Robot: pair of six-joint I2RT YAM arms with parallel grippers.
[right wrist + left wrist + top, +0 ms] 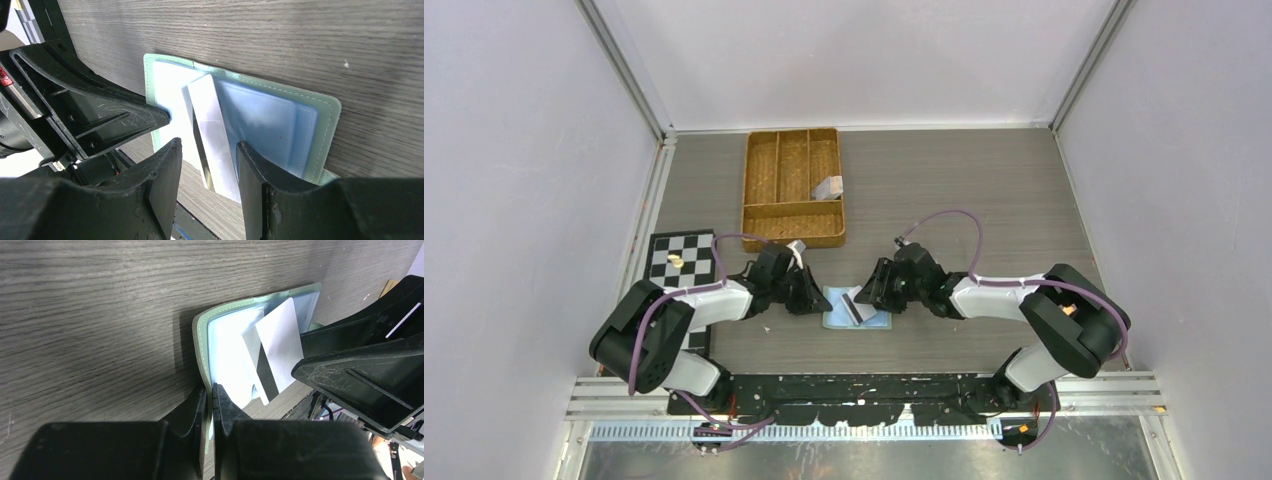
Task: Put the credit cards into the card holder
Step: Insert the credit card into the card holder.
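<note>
The sage-green card holder (857,312) lies open on the table between my two arms, its pale blue pockets (270,125) facing up. A silvery credit card (212,130) with a dark stripe (267,375) stands slanted in the middle of it, partly inside a pocket. My left gripper (211,395) is shut on the card holder's left edge (200,340), pinning it. My right gripper (207,150) is open, its fingers (167,165) on either side of the card's near end without touching it. In the top view the right gripper (876,292) hovers at the holder's right side.
A woven brown divided tray (792,228) stands behind the arms, with a pale silvery card-like thing (827,187) in its right compartment. A small chessboard (682,262) lies at the left by the left arm. Walls enclose the table on three sides.
</note>
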